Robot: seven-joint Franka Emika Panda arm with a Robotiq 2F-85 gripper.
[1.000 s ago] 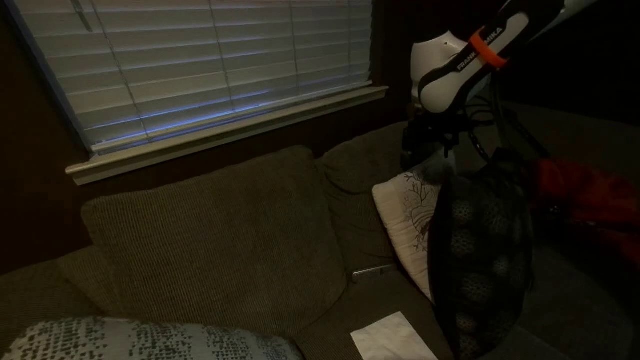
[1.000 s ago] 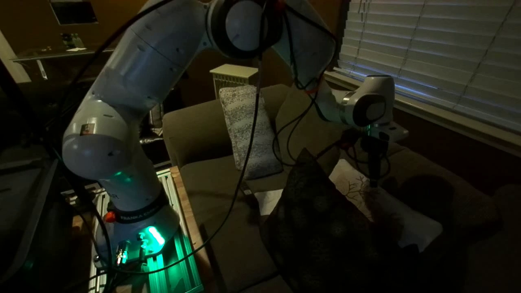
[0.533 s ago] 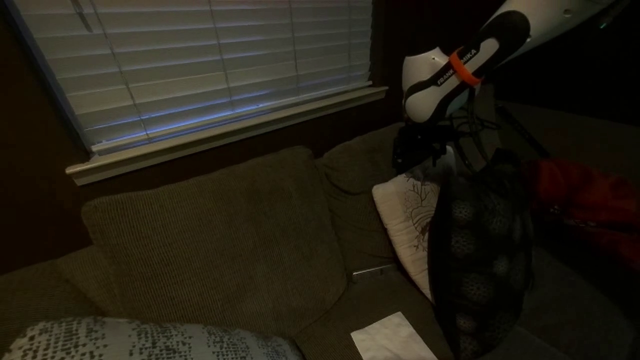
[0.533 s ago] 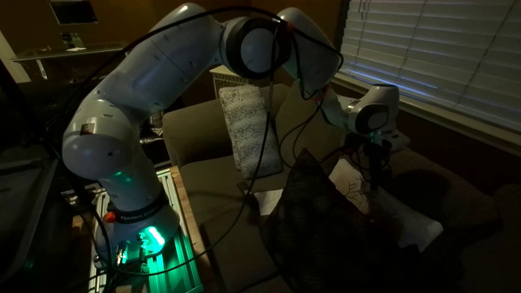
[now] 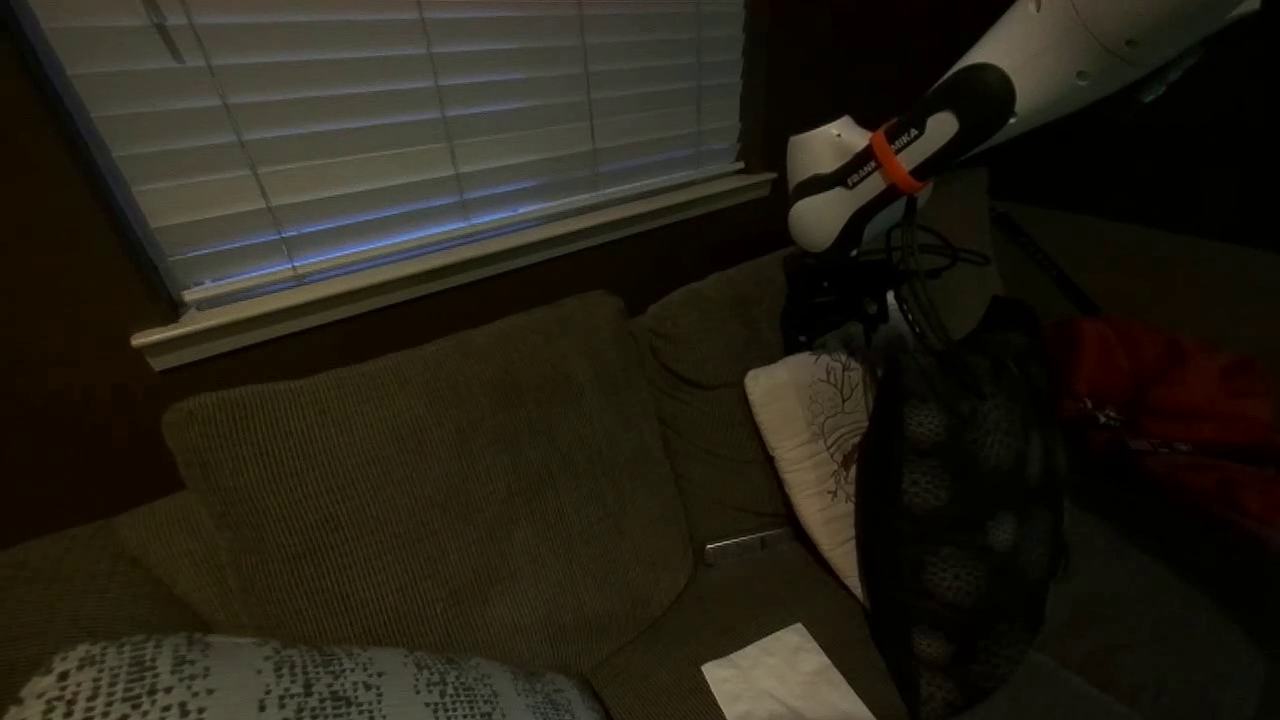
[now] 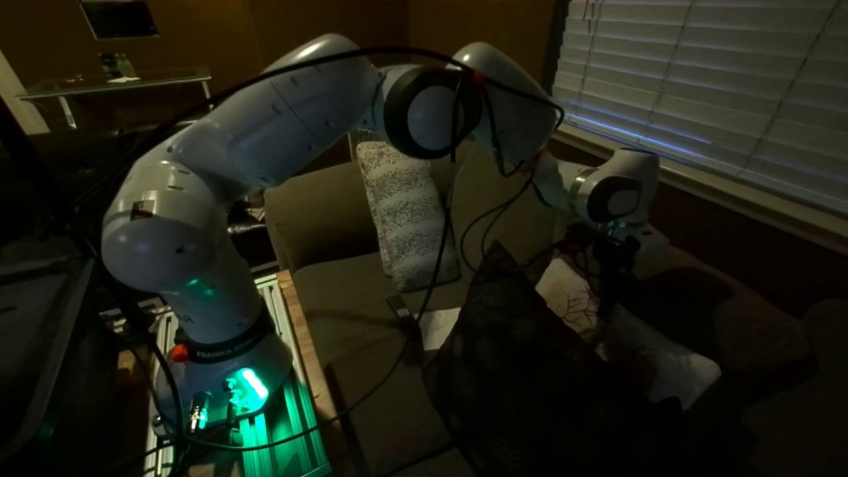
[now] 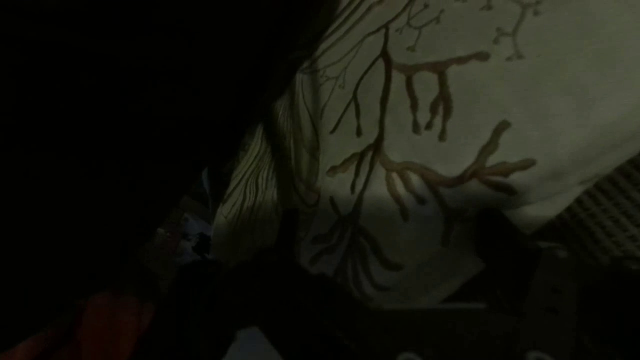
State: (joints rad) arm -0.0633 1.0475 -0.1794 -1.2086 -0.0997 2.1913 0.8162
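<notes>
White pillow [image 7: 465, 105] with a brown-and-black branching print: leans at a slant on the sofa [image 5: 440, 470], its lower part partly hidden behind a dark pillow [image 5: 965, 530] with pale round motifs.

Tool [image 7: 390, 215]: directed downward at the upper part of the white pillow. Released; fingers [image 7: 500, 240] stand well apart in the wrist view, printed cloth visible across the gap. The wrist view is very dark, so contact between fingertips and cloth cannot be judged with confidence. Ribbed sofa fabric shows past the pillow's edge at right.

Arm [image 6: 285, 126]: bent over the sofa from its base [image 6: 212, 324], where a green light [image 6: 254, 383] is lit. Black cable [image 6: 442, 258] hangs in a loose loop between arm and base.

Farther out: white sheet [image 5: 785, 672] flat on the sofa seat, visible in both exterior views; small dark oblong item [image 6: 399, 306] just beside it. Gray-and-white patterned pillow [image 6: 407, 218] props near the sofa's armrest. Red fabric [image 5: 1170, 390] lies beyond the dark pillow. Window blinds [image 5: 400, 130] lowered, bluish light at their bottom slats, above a pale sill [image 5: 460, 268].
</notes>
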